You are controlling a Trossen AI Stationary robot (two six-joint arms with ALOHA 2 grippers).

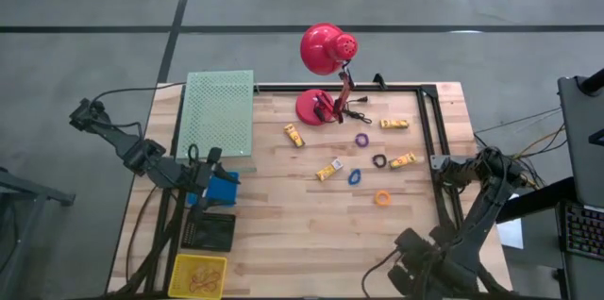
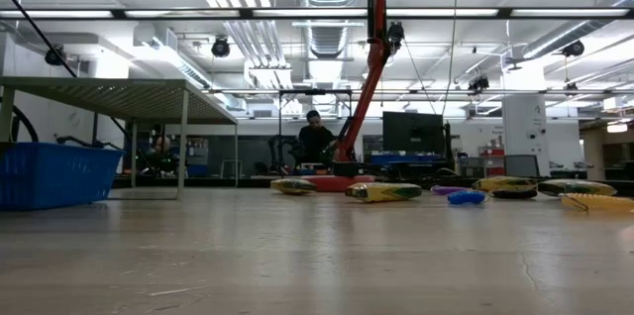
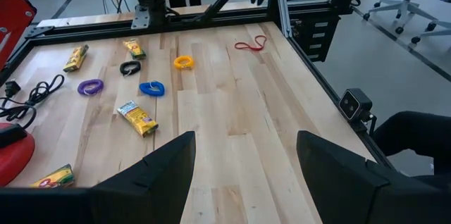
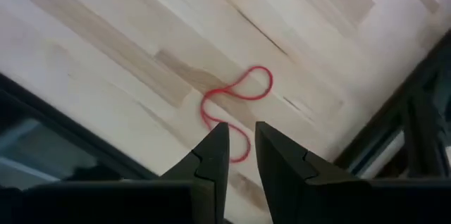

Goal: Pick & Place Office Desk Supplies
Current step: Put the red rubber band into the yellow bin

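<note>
Band: red rubber band [image 4: 236,108] lies flat on the table [image 1: 283,215], far from the red lamp [image 1: 326,55], near the black rail [image 1: 436,140] on the right arm's side.
How it feels: I think it is very light, thin and floppy. It may slide or curl when touched.
Where to grab: I would pinch one loop where it lifts a little off the wood.
Right tool: the right tool [image 4: 239,153] hangs just over the band, its fingers a small way apart, holding nothing.
Left tool: the left tool [image 3: 243,171] waits far from the lamp, fingers wide, holding nothing.
Other bits: yellow pieces [image 1: 328,170] and small rings [image 1: 355,176] lie near the lamp.
Room: the rail is close by the band, so I think the tool has little room on that side. Bare wood lies on the lamp side.
</note>
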